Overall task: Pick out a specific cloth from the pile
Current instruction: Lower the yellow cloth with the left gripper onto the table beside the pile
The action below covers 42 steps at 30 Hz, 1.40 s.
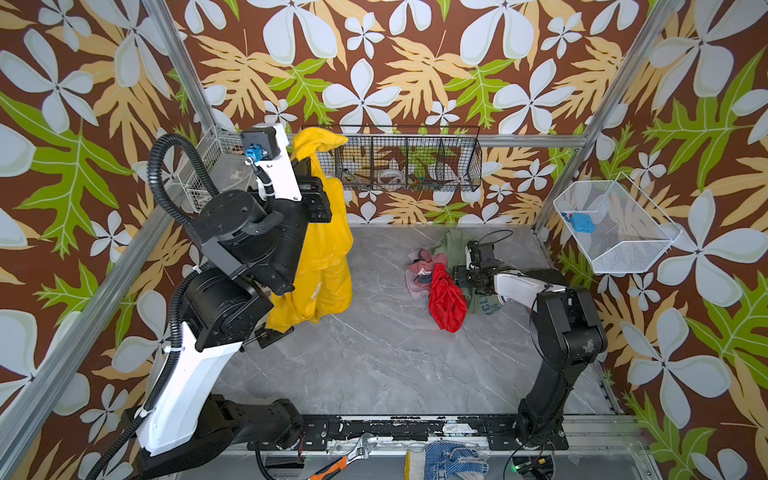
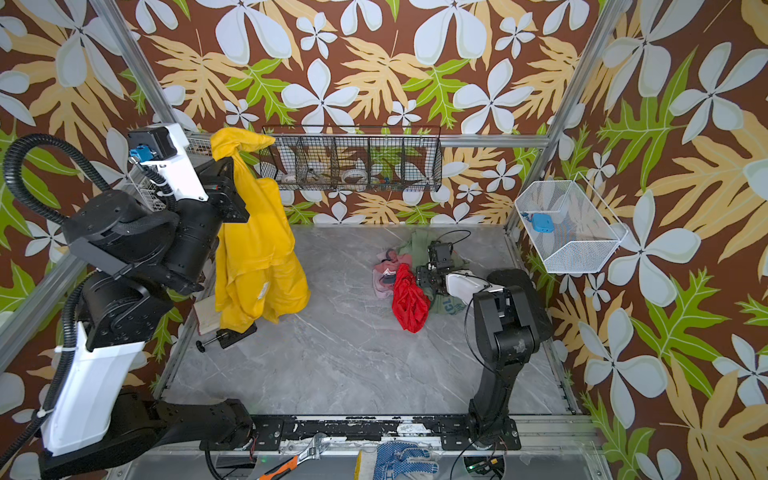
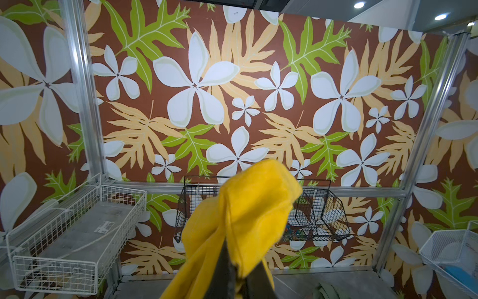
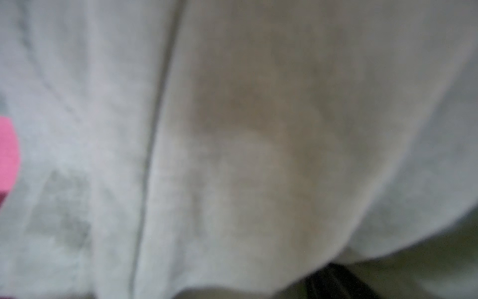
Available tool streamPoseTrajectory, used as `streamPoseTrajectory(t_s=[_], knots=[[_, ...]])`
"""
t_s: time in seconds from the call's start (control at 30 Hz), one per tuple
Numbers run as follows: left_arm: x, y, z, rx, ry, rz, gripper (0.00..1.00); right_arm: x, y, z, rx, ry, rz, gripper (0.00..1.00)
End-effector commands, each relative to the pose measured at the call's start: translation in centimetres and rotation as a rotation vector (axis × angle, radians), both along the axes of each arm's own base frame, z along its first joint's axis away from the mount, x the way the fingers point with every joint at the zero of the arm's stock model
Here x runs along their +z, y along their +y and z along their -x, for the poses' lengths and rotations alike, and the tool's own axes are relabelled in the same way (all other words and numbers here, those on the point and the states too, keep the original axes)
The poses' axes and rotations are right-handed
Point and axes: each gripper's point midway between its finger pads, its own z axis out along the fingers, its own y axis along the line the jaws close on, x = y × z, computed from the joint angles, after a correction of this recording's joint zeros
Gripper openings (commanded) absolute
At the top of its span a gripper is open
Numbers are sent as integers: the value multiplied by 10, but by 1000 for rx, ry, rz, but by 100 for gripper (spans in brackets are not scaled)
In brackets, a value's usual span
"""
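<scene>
Two arms work well apart. The left hand point(image 3: 239, 270), raised high at the upper left of both top views, is clamped together on a bunched upper fold of the mustard-yellow cloth point(image 1: 328, 249). The cloth hangs down from it in long folds along the left side of the frame, its small white label point(image 1: 316, 289) showing near the lower part. Whether its hem touches the grey marbled surface point(image 1: 374, 353) cannot be told.

Right of centre, near the back wall, lies the pile point(image 1: 440, 282): a bright red cloth point(image 1: 446, 301) in front, a pale pink cloth point(image 1: 419, 270) to its left, and an olive-green shirt point(image 1: 455, 243) behind and beneath. The yellow cloth is clear of this heap.

The right hand point(image 1: 459, 276) sits low on the pile, just beside the red cloth, with its jaws wide apart. Its wrist view is filled with blurred pale fabric, so whether any is caught between them cannot be told.
</scene>
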Motion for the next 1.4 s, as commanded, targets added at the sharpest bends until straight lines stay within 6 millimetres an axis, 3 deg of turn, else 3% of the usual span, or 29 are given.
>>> streamPoseTrajectory(t_s=[0.0,0.13,0.3,0.47,0.57,0.73,0.93,1.1,1.37], knots=[[10,-14,-3,-66,-39,60,0,-28,-27,57,-17,247,162,78],[2,-21,-10,-68,-23,60,0,-5,-25,50,-46,175,124,79],[-44,-26,-33,-66,65,56,0,33,-20,39,-52,80,90,83],[-94,-3,-56,-23,136,97,0,54,-21,36,-50,42,96,96],[-104,10,-59,9,153,93,0,60,-19,38,-43,33,84,98],[-132,10,-71,27,230,41,0,80,-6,36,-25,-20,71,99],[-165,-1,-82,6,296,11,0,110,8,32,-6,-85,67,99],[-213,-24,-96,-68,409,10,0,128,15,29,4,-125,48,99],[-264,-52,-97,-188,520,129,0,134,19,29,4,-141,34,98]])
